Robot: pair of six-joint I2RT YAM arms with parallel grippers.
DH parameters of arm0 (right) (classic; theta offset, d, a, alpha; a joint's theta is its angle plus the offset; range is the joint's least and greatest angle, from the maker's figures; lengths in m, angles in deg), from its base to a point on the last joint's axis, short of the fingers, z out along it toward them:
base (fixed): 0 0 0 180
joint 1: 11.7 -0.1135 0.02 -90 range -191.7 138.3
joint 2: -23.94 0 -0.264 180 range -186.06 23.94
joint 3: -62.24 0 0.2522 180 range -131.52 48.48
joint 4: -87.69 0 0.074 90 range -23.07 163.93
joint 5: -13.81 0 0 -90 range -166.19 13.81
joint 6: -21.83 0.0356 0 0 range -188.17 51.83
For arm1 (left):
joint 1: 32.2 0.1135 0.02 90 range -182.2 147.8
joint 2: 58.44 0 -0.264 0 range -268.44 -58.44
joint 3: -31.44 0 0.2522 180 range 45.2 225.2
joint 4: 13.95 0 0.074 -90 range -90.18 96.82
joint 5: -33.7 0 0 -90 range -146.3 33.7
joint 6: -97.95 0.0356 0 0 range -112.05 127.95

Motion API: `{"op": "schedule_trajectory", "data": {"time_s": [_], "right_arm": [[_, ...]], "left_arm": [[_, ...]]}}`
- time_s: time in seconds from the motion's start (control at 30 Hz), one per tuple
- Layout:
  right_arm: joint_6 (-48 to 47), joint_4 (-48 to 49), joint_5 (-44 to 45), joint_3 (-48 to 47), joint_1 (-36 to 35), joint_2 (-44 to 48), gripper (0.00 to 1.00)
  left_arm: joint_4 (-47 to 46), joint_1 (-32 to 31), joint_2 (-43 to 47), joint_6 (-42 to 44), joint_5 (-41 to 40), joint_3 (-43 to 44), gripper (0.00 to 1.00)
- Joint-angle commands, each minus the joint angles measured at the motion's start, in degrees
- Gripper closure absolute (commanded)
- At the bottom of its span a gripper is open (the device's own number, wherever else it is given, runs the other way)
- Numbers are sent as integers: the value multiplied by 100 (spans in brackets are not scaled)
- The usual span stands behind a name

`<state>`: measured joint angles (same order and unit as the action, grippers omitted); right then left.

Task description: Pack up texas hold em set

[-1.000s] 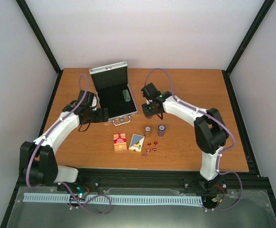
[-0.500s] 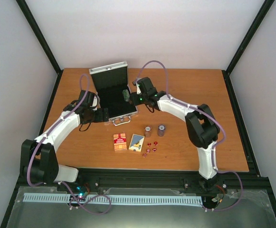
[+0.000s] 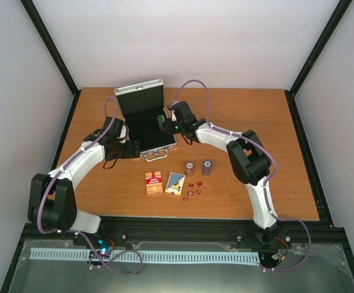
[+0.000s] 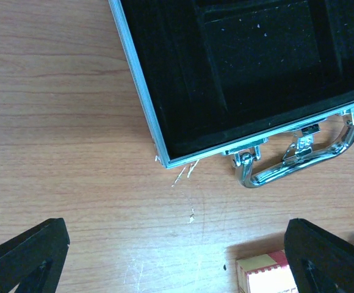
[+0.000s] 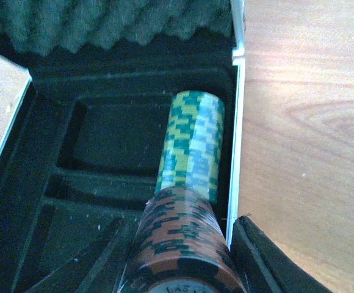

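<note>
The silver briefcase lies open at the back left, its black lining showing. A green chip stack lies in the slot along its right wall. My right gripper is shut on an orange-brown chip stack, held just in front of the green one over that slot; from above it is at the case's right side. My left gripper is open over bare table near the case's front left corner. Two chip stacks, a red deck, a blue-yellow deck and red dice sit on the table.
The case's chrome handle sticks out toward the decks, and a corner of the red deck lies by my left gripper's right finger. The upright lid stands behind the tray. Black frame posts rise at the table's back corners.
My right arm has swung left from the table beside the case to over its right slot, carrying the orange-brown stack. The left arm has hardly moved.
</note>
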<state>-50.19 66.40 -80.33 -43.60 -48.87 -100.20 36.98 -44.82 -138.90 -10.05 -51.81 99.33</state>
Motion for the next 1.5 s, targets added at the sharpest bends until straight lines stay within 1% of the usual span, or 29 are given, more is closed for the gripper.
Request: {"op": "schedule_trajectory", "data": {"time_s": [0.0,0.17,0.37,0.4,0.47,0.57,0.6,0.63,0.67,0.7,0.83,1.07,1.1,1.13,1.2,1.3,1.37,1.47], "right_arm": [[208,1212,403,128,-61,-3,97],[253,1090,770,125,-143,-260,96],[372,1080,712,519,-175,-181,94],[379,1126,697,575,-183,-166,92],[380,1148,684,595,-207,-200,78],[378,1096,656,537,-227,-291,67],[382,1079,626,532,-234,-307,60],[382,1066,613,519,-242,-320,51],[384,1045,608,527,-253,-315,47],[382,1016,609,530,-268,-307,41],[357,846,633,567,-331,-264,28],[229,601,706,709,-396,68,27],[198,463,745,638,-397,143,27],[145,192,783,541,-389,206,23],[-5,-288,861,302,-373,369,20],[-146,-1067,1131,82,-322,727,5],[-269,-1803,1134,-160,-264,865,4],[-547,-3094,1150,-596,-256,841,4]], "left_arm": [[-139,-3,-124,104,-8,97,0],[-143,-3,-263,96,38,152,0],[-155,-3,-343,82,69,201,0],[-157,-1,-354,78,75,211,0],[-173,-3,-386,69,97,217,0],[-184,-3,-437,74,160,247,0],[-171,-1,-449,69,170,254,0],[-168,-3,-460,70,175,268,0],[-170,-2,-460,75,182,273,0],[-173,-3,-453,77,188,274,0],[-166,-3,-436,83,207,266,0],[-198,-3,-415,103,228,276,0],[-192,-3,-410,104,222,281,0],[-185,-3,-397,104,219,289,0],[-167,-3,-365,119,228,312,0],[-150,2,-305,147,243,331,0],[-100,-3,-271,165,184,355,0],[27,-3,-246,159,120,448,0]]}}
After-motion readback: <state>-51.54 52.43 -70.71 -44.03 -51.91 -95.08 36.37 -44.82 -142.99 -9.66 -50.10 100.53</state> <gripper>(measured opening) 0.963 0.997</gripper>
